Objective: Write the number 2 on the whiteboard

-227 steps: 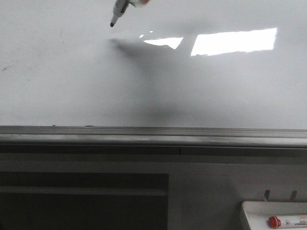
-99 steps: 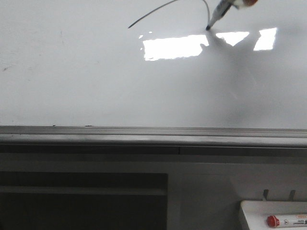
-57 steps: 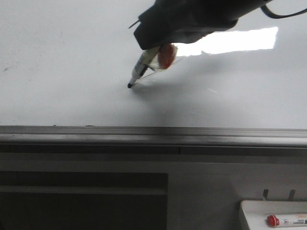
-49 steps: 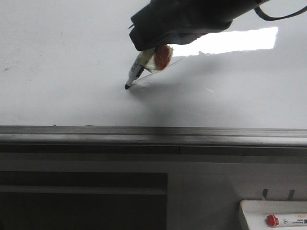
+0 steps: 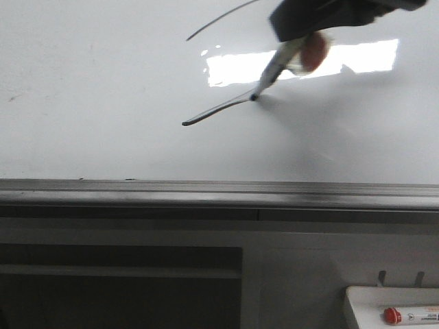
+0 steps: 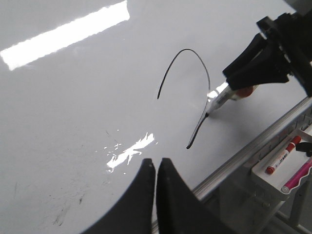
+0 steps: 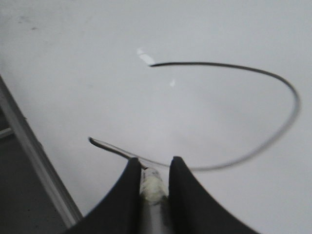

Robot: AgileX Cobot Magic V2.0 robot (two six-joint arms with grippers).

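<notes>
lying across the upper part of the front view, the whiteboard (image 5: 103, 103) fills the scene as a glossy pale surface, with its grey metal bottom rail (image 5: 206, 195) running along below it. on the left side of the board there are only faint smudges. toward the middle sits the number 2 (image 5: 216, 110), still unfinished: a thin arc whose end shows near the top edge, and a stroke with a thicker blunt end at its lower left. from that blunt end the stroke climbs rightward to the marker (image 5: 271, 72), whose dark tip touches the board at the line's end. the right gripper (image 5: 302, 38) comes in from the upper right, its dark fingers clamped on the marker's pale barrel; a red-orange blob sits just beside the barrel, too blurred to name. bright window reflections lie on the board behind it. at the lower right corner a small white tray (image 5: 357, 301) holds a red-capped marker (image 5: 411, 316).

in the left wrist view the left gripper (image 6: 156, 168) hangs over the board well apart from the writing, its two dark fingers pressed together with nothing between them. the arc and the stroke show whole there, with the other arm's marker tip on the line.

in the right wrist view the two fingers (image 7: 129, 190) pinch the marker barrel between them, the curve sweeping round beyond.
</notes>
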